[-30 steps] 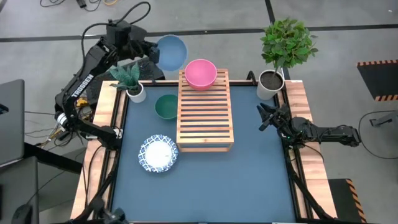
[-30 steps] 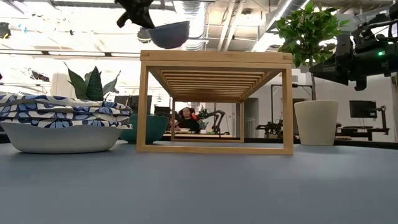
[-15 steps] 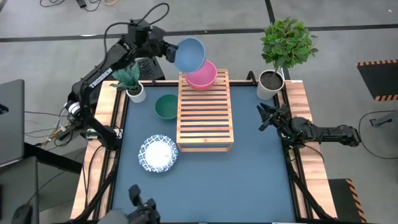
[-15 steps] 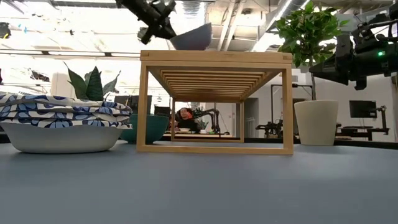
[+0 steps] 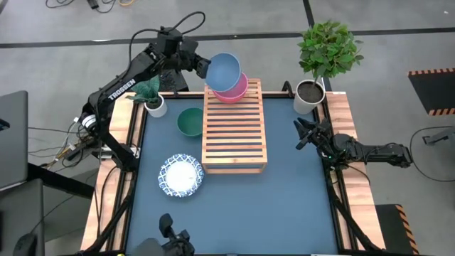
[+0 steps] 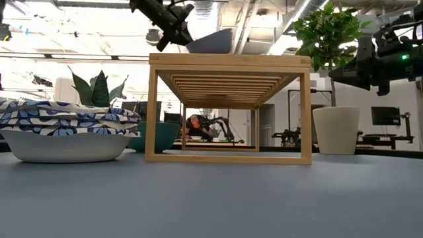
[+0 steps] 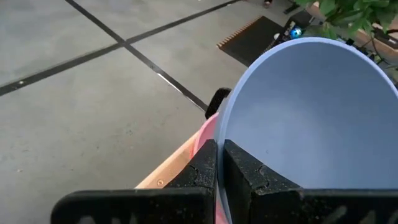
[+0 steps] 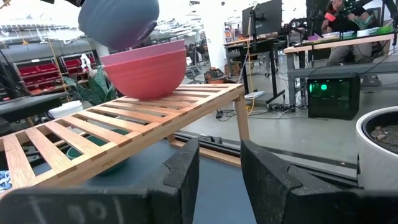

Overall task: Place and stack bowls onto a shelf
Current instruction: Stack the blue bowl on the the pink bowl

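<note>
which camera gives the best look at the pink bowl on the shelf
The right wrist view: the pink bowl stands side-on on the shelf, under the blue bowl. The high view and left wrist view show only slivers; the low view hides it.

A plain blue bowl (image 5: 224, 71) hangs tilted over the pink bowl (image 5: 237, 91) on the slatted wooden shelf (image 5: 234, 131); teal bowl (image 5: 190, 121) and patterned bowl (image 5: 180, 176) sit beside.
</note>
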